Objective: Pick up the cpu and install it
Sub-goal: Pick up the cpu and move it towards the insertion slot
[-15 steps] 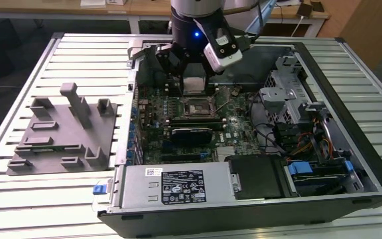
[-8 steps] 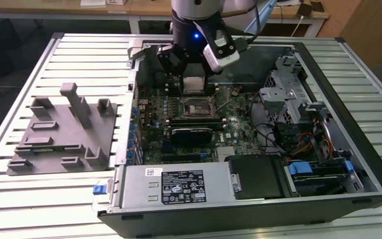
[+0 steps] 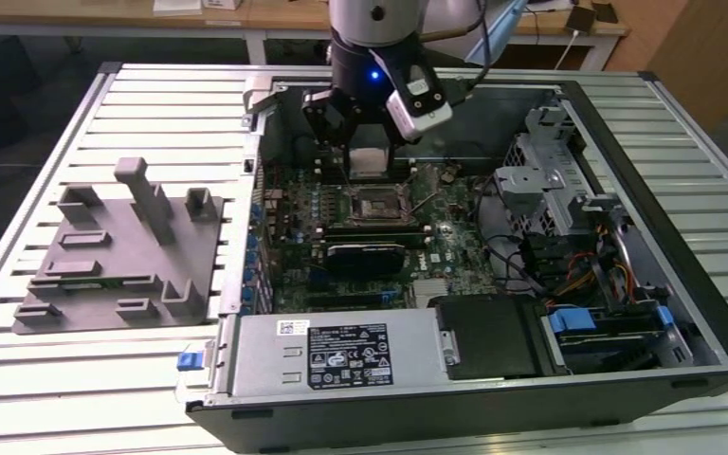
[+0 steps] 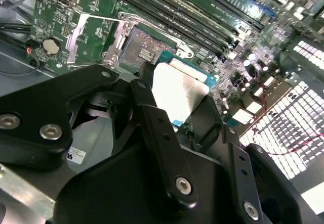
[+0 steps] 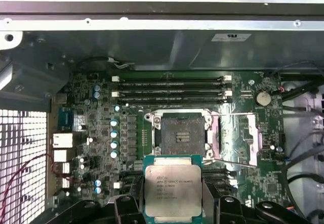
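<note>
The cpu (image 5: 172, 188), a flat square chip with a silvery top and a green rim, is held between my gripper's black fingers (image 5: 126, 206). In the exterior view the cpu (image 3: 371, 161) hangs in my gripper (image 3: 367, 163) above the green motherboard (image 3: 338, 213) inside the open computer case. The empty black socket (image 5: 180, 133) lies just beyond the chip, with its metal bracket (image 5: 235, 138) swung open to one side. In the second wrist view the cpu (image 4: 178, 91) shows between the fingers (image 4: 147, 113), with the socket (image 4: 144, 47) past it.
Memory slots (image 5: 169, 90) run beside the socket. A black finned block (image 3: 364, 254) and a power supply (image 3: 338, 351) sit nearer the case front. A drive cage and cables (image 3: 554, 218) fill the exterior view's right. A grey tray (image 3: 124, 256) lies on the slatted table at the left.
</note>
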Robot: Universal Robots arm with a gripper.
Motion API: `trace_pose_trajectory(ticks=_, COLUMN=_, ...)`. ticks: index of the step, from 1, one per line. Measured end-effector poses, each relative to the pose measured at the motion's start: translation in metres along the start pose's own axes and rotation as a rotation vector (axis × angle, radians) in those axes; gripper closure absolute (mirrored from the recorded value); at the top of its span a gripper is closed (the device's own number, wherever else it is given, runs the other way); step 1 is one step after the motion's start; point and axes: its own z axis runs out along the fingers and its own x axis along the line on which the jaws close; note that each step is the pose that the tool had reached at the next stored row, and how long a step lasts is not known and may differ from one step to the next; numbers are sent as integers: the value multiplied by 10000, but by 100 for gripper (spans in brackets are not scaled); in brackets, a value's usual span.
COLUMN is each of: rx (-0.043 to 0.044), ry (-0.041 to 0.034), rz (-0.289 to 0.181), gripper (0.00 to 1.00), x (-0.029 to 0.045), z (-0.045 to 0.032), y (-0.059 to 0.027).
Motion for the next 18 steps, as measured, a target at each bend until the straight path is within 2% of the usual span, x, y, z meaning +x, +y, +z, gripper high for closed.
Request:
trace_pose_trajectory(ticks=8, rx=6, ry=203, rz=18, gripper=46, x=-82, z=142, y=29)
trace_pose_trajectory(ticks=18, rx=8, ry=260, rz=14, gripper=46, x=-164, z=259, y=130)
